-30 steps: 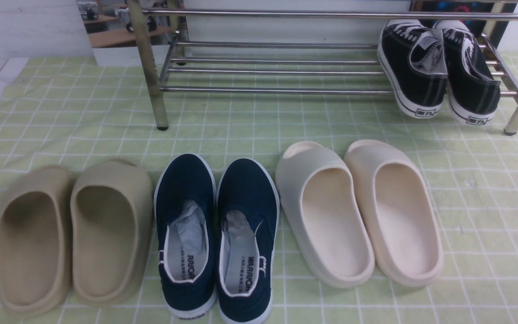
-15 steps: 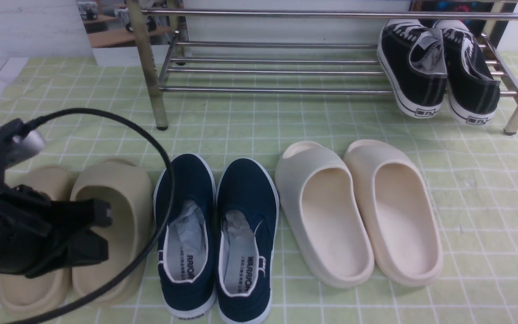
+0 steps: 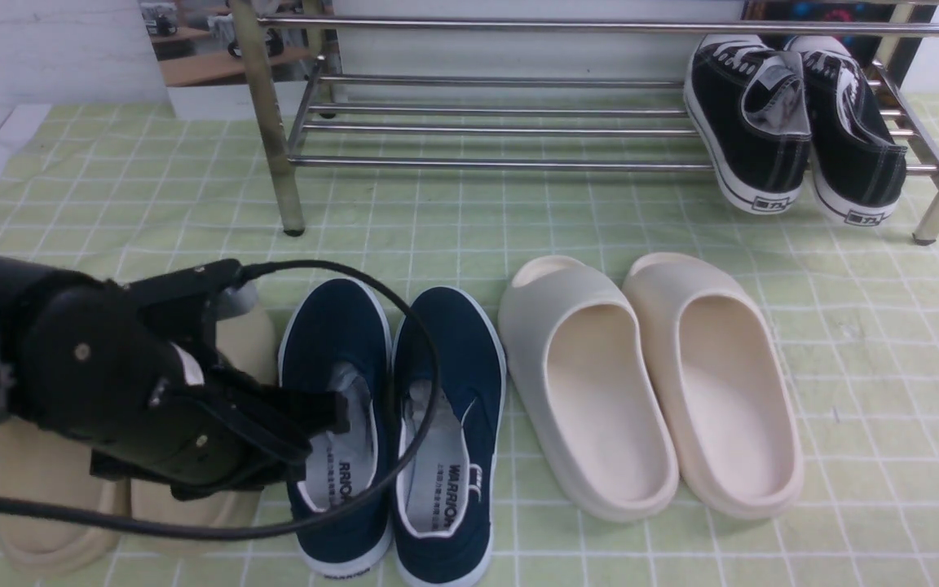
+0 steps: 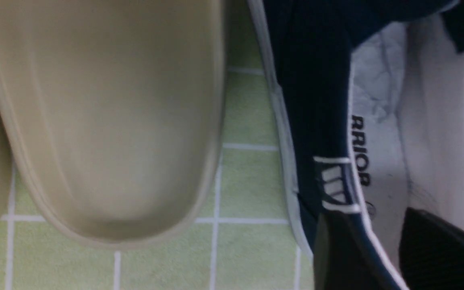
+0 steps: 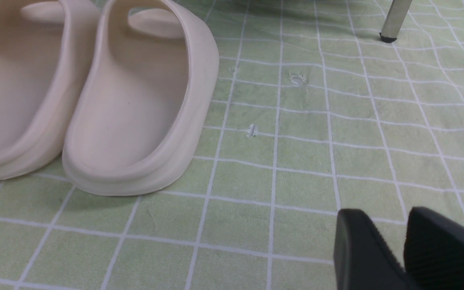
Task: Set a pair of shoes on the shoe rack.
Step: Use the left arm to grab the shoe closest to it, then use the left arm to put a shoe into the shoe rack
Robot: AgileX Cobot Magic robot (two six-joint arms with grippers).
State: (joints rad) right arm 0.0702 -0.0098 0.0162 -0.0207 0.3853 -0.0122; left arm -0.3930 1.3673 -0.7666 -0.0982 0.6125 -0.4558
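Observation:
The pair of shoes, navy slip-ons with white soles, lies side by side near the front of the mat: the left one [image 3: 331,326] and the right one [image 3: 449,350]. My left gripper [image 3: 324,444] is open at the left shoe's outer side. In the left wrist view the left gripper [image 4: 377,241] straddles that shoe's [image 4: 316,100] collar, one finger outside the wall and one over the insole. The shoe rack [image 3: 486,163] stands at the back, its left and middle bars bare. My right gripper [image 5: 393,229] is open, hovering low over the mat, and is out of the front view.
Two black lace-up sneakers [image 3: 751,122] lean on the rack's right end. Cream slides [image 3: 592,383] lie right of the navy shoes, beige slides [image 3: 37,505] left of them, partly under my left arm. A cable [image 3: 429,383] loops over the navy shoes. A rack leg [image 5: 393,20] stands ahead of the right gripper.
My left arm came into view from the left and swept right, from over the beige slides to the left navy shoe's collar. The shoes have not moved.

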